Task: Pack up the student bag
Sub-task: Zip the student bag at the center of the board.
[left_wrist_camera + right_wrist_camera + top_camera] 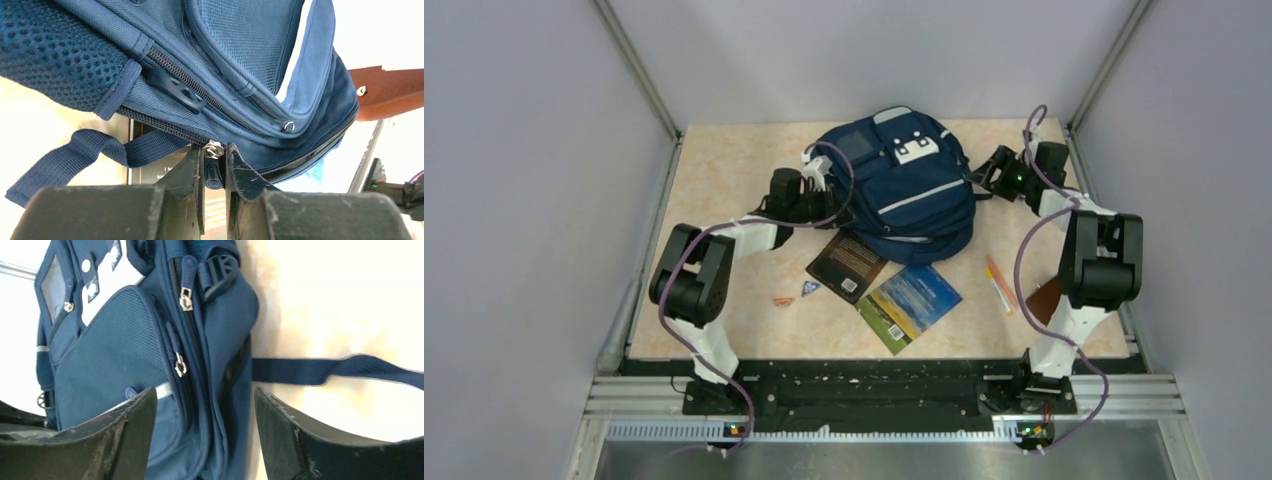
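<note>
The student bag (pixel 904 185), a navy backpack with white patches and pale stripes, lies at the back middle of the table. My left gripper (pixel 832 200) is at its left side. In the left wrist view the left gripper (pixel 214 165) is shut on a dark zipper pull (pixel 213 176) hanging from a silver slider (pixel 214 149) on the bag's lower zipper. My right gripper (pixel 986 170) is at the bag's right side. In the right wrist view the right gripper (pixel 205 405) is open, its jaws either side of the bag's edge (pixel 215 355), holding nothing.
A dark brown book (pixel 846 264) lies partly under the bag's front edge. A blue-green book (pixel 911 303), orange pens (pixel 999 285), a brown case (pixel 1044 298) and two small items (pixel 810 288) lie nearer. A loose bag strap (pixel 325 371) trails on the table.
</note>
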You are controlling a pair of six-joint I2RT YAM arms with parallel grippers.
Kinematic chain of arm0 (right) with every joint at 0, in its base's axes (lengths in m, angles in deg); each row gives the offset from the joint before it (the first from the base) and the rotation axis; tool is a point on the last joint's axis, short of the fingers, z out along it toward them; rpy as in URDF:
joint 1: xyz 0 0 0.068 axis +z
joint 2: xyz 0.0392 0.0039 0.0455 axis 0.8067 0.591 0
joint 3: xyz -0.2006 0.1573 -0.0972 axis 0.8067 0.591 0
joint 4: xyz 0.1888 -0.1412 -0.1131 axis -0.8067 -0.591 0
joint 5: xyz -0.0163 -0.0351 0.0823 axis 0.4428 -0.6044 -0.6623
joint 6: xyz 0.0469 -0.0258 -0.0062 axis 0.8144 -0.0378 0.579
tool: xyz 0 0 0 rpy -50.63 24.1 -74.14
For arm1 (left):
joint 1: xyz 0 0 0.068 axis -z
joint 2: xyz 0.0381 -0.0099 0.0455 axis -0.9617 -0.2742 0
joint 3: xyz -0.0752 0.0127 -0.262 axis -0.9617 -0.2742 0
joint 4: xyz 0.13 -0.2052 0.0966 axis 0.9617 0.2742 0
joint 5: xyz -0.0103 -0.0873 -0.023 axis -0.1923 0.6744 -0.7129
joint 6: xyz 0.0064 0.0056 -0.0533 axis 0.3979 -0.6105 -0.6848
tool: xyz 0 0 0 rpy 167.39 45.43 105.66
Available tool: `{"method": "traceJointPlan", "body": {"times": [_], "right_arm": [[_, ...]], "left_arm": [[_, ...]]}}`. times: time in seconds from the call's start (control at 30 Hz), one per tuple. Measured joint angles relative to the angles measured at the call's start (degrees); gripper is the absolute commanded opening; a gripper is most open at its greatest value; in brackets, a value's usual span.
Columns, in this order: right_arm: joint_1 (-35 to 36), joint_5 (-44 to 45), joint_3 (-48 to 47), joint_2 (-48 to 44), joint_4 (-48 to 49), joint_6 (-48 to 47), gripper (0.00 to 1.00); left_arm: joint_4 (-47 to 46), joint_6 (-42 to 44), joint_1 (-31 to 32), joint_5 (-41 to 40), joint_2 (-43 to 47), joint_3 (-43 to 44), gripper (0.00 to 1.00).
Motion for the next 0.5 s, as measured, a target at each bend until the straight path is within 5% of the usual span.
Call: {"method": "traceJointPlan", "body": {"times": [0.33, 0.5], "right_arm": [[0.5, 9.1, 22.9, -26.2, -0.4, 4.8, 0.84], [7.9, 11.1, 32.8, -35.5, -1.7, 8.1, 0.86]], "left_arm": [[-4.7, -10.0, -0.1, -3.3, 8.3, -8.5, 0.00], [-7.0, -12.0, 0.6, -4.7, 10.8, -14.1, 0.00]]}}
